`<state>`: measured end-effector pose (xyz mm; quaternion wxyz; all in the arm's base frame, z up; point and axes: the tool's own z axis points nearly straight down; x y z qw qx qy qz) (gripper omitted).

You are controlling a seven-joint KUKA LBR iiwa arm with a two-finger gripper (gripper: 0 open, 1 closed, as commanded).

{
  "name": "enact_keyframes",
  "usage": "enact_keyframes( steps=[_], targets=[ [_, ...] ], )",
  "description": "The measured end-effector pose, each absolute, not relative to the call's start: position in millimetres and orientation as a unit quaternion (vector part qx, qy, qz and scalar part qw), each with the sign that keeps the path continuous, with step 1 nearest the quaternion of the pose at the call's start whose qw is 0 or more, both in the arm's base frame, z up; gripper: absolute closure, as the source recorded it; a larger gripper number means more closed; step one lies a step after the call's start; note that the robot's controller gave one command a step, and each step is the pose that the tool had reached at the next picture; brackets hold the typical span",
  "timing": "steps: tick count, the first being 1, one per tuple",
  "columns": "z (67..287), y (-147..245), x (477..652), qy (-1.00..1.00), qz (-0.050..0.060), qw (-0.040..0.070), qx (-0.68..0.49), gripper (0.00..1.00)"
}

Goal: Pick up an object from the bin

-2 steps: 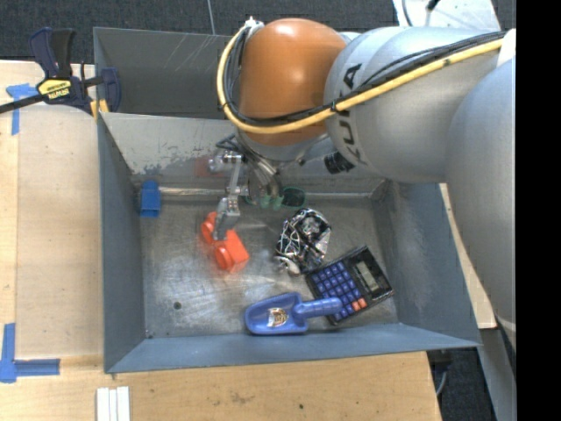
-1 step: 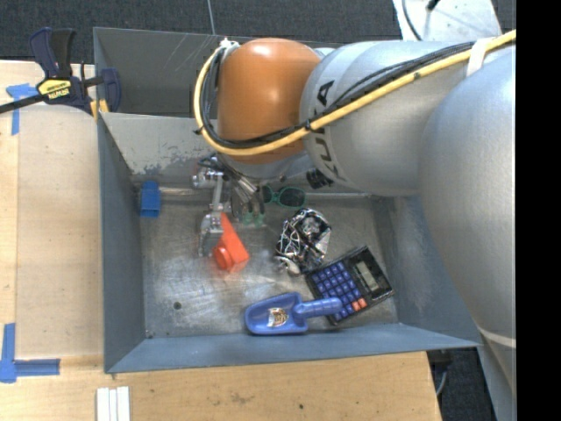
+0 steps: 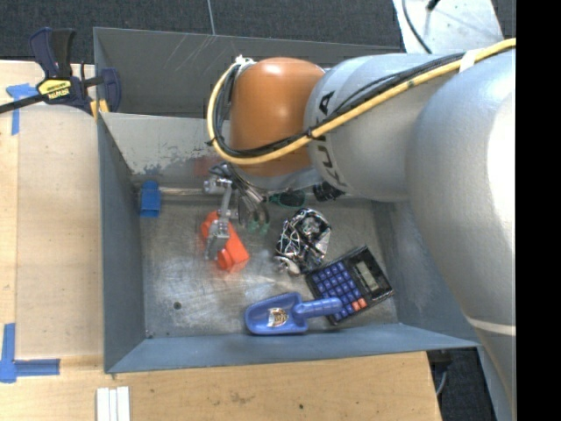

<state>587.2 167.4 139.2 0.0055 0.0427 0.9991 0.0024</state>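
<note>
My gripper [image 3: 220, 230] hangs below the orange dome, low in the bin's middle. Its tip rests on or just above an orange plastic thing [image 3: 230, 251] lying left of centre on the bin floor. A small green piece [image 3: 259, 226] lies just right of the gripper. Further right sits a crumpled black-and-white bundle [image 3: 302, 239]. The arm hides the bin floor behind the gripper.
A dark calculator with blue keys [image 3: 352, 283] lies at the front right, and a blue scoop-like tool [image 3: 287, 314] lies against it by the front wall. A small blue block [image 3: 150, 198] sits at the back left. The arm covers the bin's right side.
</note>
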Motion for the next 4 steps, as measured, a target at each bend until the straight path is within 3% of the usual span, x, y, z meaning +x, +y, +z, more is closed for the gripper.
enact_keyframes(
  steps=[1,2,3,4],
  targets=[
    [92,132,594.9,1.0,0.001,0.001,0.006,0.0],
    [77,123,616.4,0.991,0.001,0.011,-0.134,1.0],
    [77,123,616.4,0.991,0.001,0.011,-0.133,1.0],
    [248,116,583.7,0.99,0.0,0.004,-0.143,1.0]
  ],
)
